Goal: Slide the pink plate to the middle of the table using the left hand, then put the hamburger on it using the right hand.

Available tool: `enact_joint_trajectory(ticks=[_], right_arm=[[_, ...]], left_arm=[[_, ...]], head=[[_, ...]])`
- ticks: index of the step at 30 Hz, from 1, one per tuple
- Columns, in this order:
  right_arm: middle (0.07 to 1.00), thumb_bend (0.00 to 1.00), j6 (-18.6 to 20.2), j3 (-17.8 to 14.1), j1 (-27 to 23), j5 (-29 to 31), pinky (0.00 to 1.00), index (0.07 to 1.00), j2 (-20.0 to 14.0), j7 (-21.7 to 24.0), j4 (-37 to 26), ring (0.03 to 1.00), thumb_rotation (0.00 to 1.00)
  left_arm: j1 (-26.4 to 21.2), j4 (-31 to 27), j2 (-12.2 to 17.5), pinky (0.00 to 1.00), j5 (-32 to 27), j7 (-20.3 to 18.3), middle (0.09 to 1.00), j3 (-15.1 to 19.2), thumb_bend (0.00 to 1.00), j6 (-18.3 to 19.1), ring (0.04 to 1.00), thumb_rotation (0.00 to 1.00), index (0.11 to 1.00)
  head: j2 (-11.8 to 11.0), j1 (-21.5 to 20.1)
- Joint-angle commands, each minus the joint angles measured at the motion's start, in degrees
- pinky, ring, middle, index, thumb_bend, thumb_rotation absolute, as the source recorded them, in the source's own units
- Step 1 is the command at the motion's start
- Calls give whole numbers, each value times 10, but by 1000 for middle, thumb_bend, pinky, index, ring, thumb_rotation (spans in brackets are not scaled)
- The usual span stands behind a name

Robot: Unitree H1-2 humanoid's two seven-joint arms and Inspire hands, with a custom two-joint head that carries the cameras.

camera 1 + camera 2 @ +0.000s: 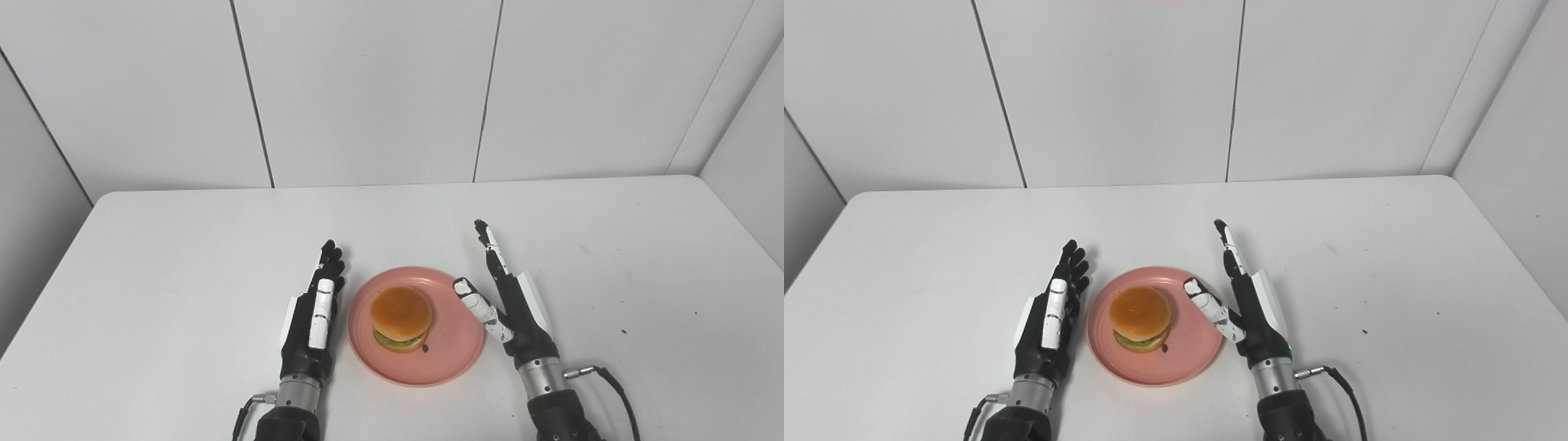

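Note:
A pink plate (pixel 447 355) lies on the white table near the front, about midway across. The hamburger (pixel 400 318), with an orange bun and green lettuce, sits on the plate's left half. My left hand (pixel 312 318) stands edge-on just left of the plate, fingers straight and pointing away, holding nothing. My right hand (pixel 508 300) stands just right of the plate, fingers stretched out and thumb reaching over the plate's rim, apart from the hamburger. Both hands are open.
The white table (pixel 184 257) has rounded far corners and white wall panels behind it. A few small dark specks mark its right side. Cables run from both wrists at the front edge.

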Motion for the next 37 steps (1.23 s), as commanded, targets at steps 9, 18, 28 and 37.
enact_joint_trajectory(ticks=[9, 18, 28, 37], right_arm=[[995, 624, -46, -22, -11, 54, 968, 989, 41, -25, 31, 990, 981], [983, 496, -54, -57, -18, 189, 971, 959, 70, 9, 44, 976, 844], [1000, 577, 43, -57, -5, 249, 1000, 1000, 57, 67, -5, 1000, 924], [1000, 542, 59, -43, 26, 217, 1000, 1000, 39, 81, -39, 1000, 981]], left_arm=[[23, 11, -3, 1000, 17, 14, 974, -1, 599, -18, 982, 1000, 979], [21, 10, -1, 1000, 4, 7, 994, 1, 568, -13, 1000, 1000, 993], [20, 5, 1, 1000, 9, 5, 1000, -5, 588, -6, 1000, 1000, 1000], [15, 0, -2, 1000, -6, 4, 1000, 6, 590, 8, 1000, 1000, 1000]], head=[[1, 2], [-3, 4], [-2, 16], [5, 33]])
